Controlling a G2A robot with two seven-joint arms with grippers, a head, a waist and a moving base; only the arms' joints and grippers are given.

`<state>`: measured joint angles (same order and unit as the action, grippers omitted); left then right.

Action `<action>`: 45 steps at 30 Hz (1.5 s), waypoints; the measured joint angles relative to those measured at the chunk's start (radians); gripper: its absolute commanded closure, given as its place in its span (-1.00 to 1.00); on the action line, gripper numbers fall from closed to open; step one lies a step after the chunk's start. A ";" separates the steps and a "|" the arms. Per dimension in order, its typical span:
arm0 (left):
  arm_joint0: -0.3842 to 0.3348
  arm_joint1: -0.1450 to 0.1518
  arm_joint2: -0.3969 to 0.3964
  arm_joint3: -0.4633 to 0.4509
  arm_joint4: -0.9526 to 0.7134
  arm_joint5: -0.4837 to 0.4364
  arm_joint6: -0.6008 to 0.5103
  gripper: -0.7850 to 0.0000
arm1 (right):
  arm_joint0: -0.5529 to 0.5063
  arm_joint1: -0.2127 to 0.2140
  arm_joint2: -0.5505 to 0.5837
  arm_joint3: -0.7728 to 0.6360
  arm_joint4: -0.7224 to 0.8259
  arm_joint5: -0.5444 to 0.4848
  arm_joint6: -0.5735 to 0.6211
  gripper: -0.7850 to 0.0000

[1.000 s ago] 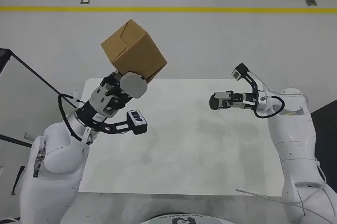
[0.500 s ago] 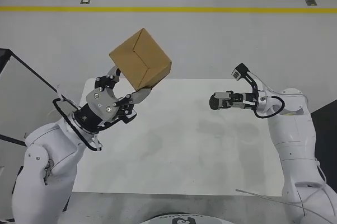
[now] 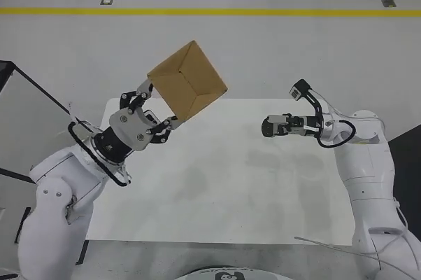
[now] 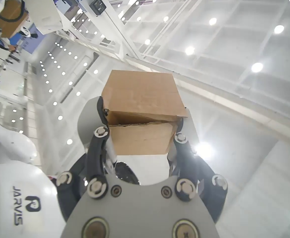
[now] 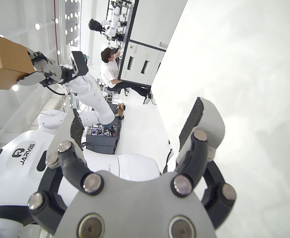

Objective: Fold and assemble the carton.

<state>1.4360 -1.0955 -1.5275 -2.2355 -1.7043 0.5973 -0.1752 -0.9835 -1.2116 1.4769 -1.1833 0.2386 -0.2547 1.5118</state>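
Moved: carton point(image 3: 187, 79) swung farther right as left arm turned. Now left gripper point(image 3: 159, 114) fingers pinch carton's near end, high above counter's point(image 3: 231, 189) far-left corner. Meanwhile right gripper point(image 3: 266, 127) fingers spread, empty, over counter's far-right part. Keep pinch firm; bring loose flap seam toward right gripper for pressing.

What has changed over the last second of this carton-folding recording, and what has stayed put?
The left gripper, shut on the cardboard carton, swung it toward the right arm's side, wrist turning, so the carton tilted anew above the far edge of the table. Nothing was grasped or released. The right gripper stayed open and still over the table.
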 measured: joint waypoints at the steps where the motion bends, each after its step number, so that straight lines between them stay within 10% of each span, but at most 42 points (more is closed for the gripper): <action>1: -0.014 0.001 0.005 0.014 0.055 0.003 -0.046 1.00 | 0.000 0.000 0.000 0.000 0.000 0.000 0.000 -1.00; 10: -0.139 0.020 0.070 0.138 0.576 -0.063 -0.524 1.00 | 0.000 0.000 0.000 0.000 0.000 0.000 0.000 -1.00; 19: -0.140 0.020 0.069 0.142 0.594 -0.082 -0.522 1.00 | 0.000 0.000 0.000 0.000 0.000 0.000 0.000 -1.00; 35: -0.253 0.040 0.074 0.260 1.200 -0.722 -0.837 1.00 | 0.000 0.000 0.000 0.000 0.000 0.000 0.000 -1.00; 45: -0.255 0.040 0.072 0.259 1.210 -0.743 -0.822 1.00 | 0.000 0.000 0.000 0.000 0.000 0.000 0.000 -1.00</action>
<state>1.1812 -1.0560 -1.4554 -1.9762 -0.4946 -0.1457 -0.9974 -0.9835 -1.2116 1.4769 -1.1833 0.2386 -0.2547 1.5118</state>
